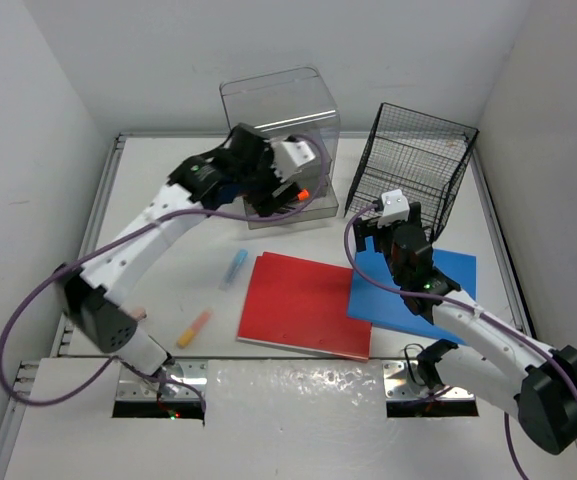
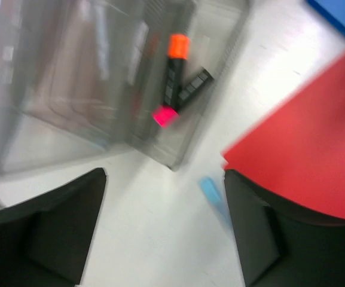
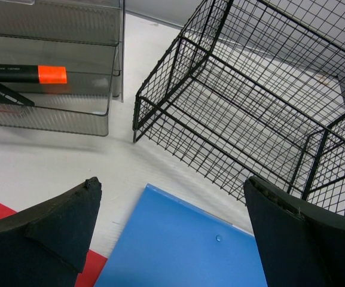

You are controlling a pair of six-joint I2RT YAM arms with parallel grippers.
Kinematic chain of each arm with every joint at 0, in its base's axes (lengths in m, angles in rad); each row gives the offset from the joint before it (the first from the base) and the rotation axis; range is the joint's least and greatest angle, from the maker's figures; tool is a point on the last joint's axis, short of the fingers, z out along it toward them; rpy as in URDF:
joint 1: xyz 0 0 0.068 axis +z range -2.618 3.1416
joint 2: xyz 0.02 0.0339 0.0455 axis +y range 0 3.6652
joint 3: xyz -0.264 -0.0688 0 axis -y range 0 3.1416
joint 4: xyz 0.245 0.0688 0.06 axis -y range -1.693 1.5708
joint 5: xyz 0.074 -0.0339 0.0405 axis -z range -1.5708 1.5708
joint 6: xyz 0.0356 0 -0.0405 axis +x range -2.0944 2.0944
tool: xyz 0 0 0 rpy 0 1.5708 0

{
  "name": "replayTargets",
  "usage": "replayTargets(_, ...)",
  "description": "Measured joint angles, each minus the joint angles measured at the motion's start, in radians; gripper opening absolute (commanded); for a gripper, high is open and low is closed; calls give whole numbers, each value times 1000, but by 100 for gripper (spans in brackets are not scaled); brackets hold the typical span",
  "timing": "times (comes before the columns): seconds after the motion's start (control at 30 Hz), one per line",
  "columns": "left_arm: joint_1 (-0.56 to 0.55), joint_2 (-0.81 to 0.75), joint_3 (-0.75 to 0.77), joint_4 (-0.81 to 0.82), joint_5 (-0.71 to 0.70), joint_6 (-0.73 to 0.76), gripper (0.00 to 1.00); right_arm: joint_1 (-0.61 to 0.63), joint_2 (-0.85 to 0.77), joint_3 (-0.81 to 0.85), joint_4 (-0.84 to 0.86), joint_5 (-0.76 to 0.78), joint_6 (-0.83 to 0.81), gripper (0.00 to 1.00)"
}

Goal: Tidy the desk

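Red folder (image 1: 306, 303), blue folder (image 1: 456, 272) mid desk (image 1: 298, 242).

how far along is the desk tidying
Done: two markers lie in the clear organizer. In hand: nothing; the left gripper and right gripper are open and empty. To do: blue marker, yellow marker, red folder and blue folder lie on the desk; the wire basket holds nothing.

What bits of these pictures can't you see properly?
Left wrist view: blur smears the markers in the clear organizer; labels unreadable.
Top view: the left arm covers much of the organizer's tray.
Top view: the right arm hides part of the blue folder.
Right wrist view: the frame edge cuts off the wire basket.
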Motion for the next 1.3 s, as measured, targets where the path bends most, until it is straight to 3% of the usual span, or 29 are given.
replayTargets(0.03, 13, -45, -35, -14, 41, -1, 86, 0, 2, 0, 1, 0, 0, 99)
replayTargets(0.07, 36, -94, -82, -40, 86, -4, 99, 0, 6, 0, 2, 0, 0, 99)
replayTargets(0.27, 193, -166, -448, -51, 198, -25, 100, 0, 47, 1, -1, -6, 0, 99)
replayTargets(0.43, 201, -114, -689, 19, 205, -49, 99, 0, 49, 1, 0, -7, 0, 99)
replayTargets(0.63, 203, -91, -731, 215, 197, -93, 98, 0, 48, 1, -1, -6, 0, 99)
replayTargets(0.87, 211, 65, -744, 325, 173, -121, 89, 0, 11, 1, -3, 1, -1, 99)
replayTargets(0.9, 214, 84, -749, 326, 175, -125, 87, 0, 7, 1, -3, 1, -1, 99)
replayTargets(1.0, 219, 98, -752, 339, 189, -139, 65, 0, 4, 1, -3, 1, -1, 99)
replayTargets(1.03, 219, 100, -752, 345, 193, -140, 48, 0, 4, 1, -4, 2, -1, 99)
replayTargets(1.1, 219, 102, -752, 350, 201, -143, 25, 0, 3, 1, -4, 3, -1, 99)
replayTargets(1.13, 219, 103, -751, 350, 206, -142, 4, 0, 3, 1, -4, 5, -1, 99)
replayTargets(1.17, 220, 103, -749, 345, 207, -136, 0, 0, 3, 1, -4, 5, -1, 99)
replayTargets(1.3, 221, 92, -747, 320, 188, -125, 0, 0, 3, 1, -4, 11, -2, 99)
